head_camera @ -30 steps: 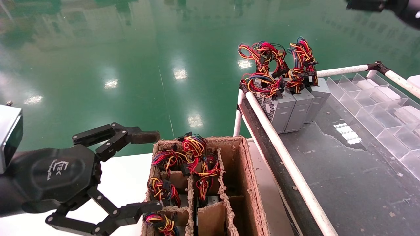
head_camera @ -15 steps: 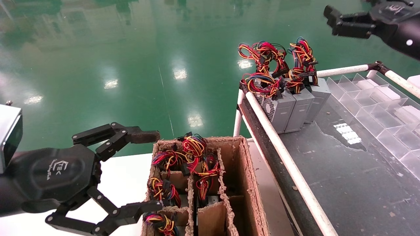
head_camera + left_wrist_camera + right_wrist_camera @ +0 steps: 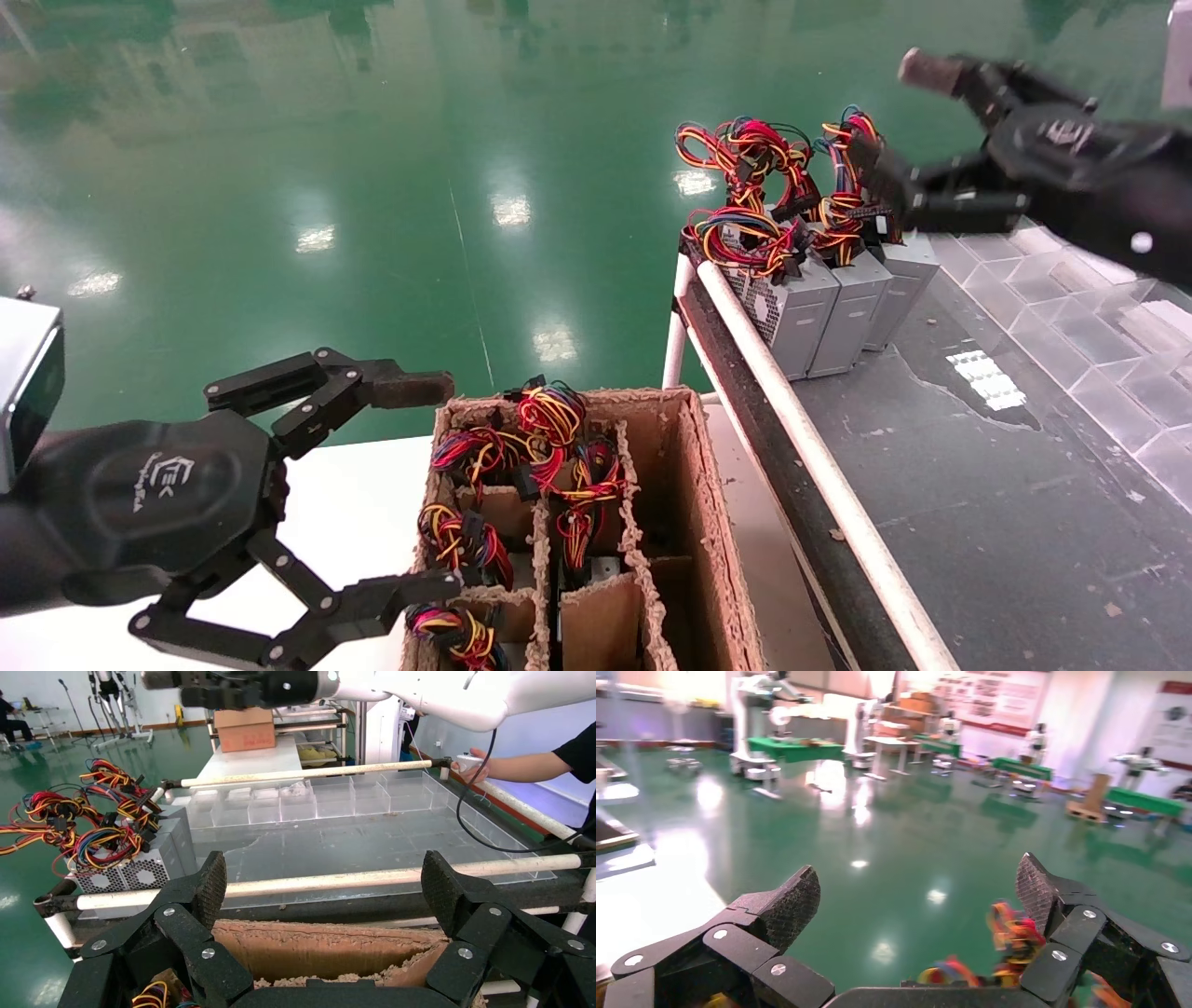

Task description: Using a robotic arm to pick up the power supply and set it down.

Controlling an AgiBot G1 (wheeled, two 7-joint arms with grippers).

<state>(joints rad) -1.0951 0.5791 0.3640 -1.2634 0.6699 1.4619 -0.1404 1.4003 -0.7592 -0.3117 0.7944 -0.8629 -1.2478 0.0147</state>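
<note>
right tool [image 3: 901, 121] spread wide above power supply [image 3: 899, 270] at table rail [image 3: 810, 447].

My right gripper [image 3: 899, 126] blocks the far supply's [image 3: 899, 280] wire bundle, one finger [image 3: 880, 172] lying across it, so I can't tell if jaw and wires touch. The right arm runs off the head view's edge. In the right wrist view the wires [image 3: 1011, 934] between my spread jaws are smeared, and the boxes under them fall below the frame. Beside my left gripper [image 3: 433, 485], the carton [image 3: 712, 522] is cut off, its units hidden by dividers.
</note>
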